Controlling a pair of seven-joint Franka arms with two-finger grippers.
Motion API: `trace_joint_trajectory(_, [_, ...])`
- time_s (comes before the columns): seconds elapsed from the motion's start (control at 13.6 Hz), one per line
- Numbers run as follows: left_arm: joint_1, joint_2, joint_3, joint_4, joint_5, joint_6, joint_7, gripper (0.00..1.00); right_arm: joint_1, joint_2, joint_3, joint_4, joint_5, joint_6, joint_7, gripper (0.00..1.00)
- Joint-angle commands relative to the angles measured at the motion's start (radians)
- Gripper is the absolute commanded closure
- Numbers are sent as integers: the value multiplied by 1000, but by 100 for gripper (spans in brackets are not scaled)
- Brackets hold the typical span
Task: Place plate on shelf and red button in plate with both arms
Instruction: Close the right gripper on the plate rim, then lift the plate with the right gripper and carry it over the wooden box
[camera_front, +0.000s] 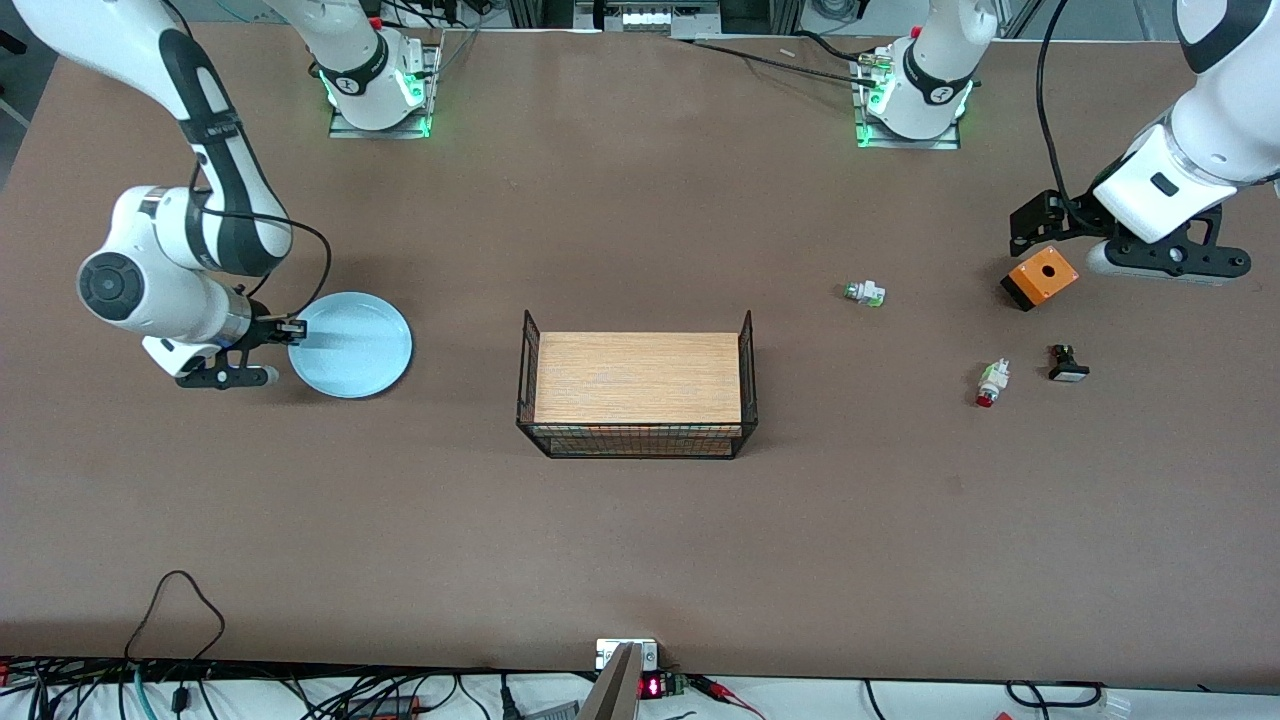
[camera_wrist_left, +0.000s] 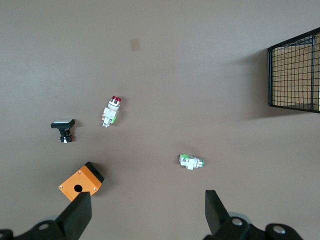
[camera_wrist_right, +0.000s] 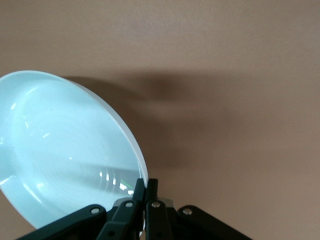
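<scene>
The pale light-blue plate (camera_front: 350, 345) is at the right arm's end of the table. My right gripper (camera_front: 295, 327) is shut on its rim, as the right wrist view shows (camera_wrist_right: 145, 185), with the plate (camera_wrist_right: 65, 150) tilted and casting a shadow by the gripped edge. The red button (camera_front: 990, 383) lies on the table toward the left arm's end, also in the left wrist view (camera_wrist_left: 111, 111). My left gripper (camera_front: 1038, 222) is open and empty, up in the air over the table beside the orange box (camera_front: 1040, 277); its fingers (camera_wrist_left: 75, 212) stand wide apart.
A wooden tray with black wire sides (camera_front: 530, 380) stands mid-table, also in the left wrist view (camera_wrist_left: 295, 75). A white part with a green tip (camera_front: 865, 293) and a small black button part (camera_front: 1067, 363) lie near the red button. Cables run along the table edge nearest the front camera.
</scene>
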Motion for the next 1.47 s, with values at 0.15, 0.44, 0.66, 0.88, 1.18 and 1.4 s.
trace_joint_trajectory(0.15, [-6,24,2,41,-5,-27,-9,0,-5,-79,11,127,84,-197,11,100])
trace_joint_trajectory(0.44, [-4,24,2,41,-5,-28,-10,0,-5,-100,37,282,222,-415,207,100])
trace_joint_trajectory(0.66, [-6,26,0,52,-5,-39,-12,0,-1,-114,111,372,298,-526,489,100])
trace_joint_trajectory(0.88, [-7,35,0,69,-4,-43,-12,0,51,-113,145,461,380,-592,802,100])
trace_joint_trajectory(1.18, [-7,43,0,73,-4,-51,-12,0,184,-102,145,529,449,-584,1214,100])
trace_joint_trajectory(1.4, [-7,43,0,72,-4,-51,-10,0,295,-77,145,540,443,-545,1347,100])
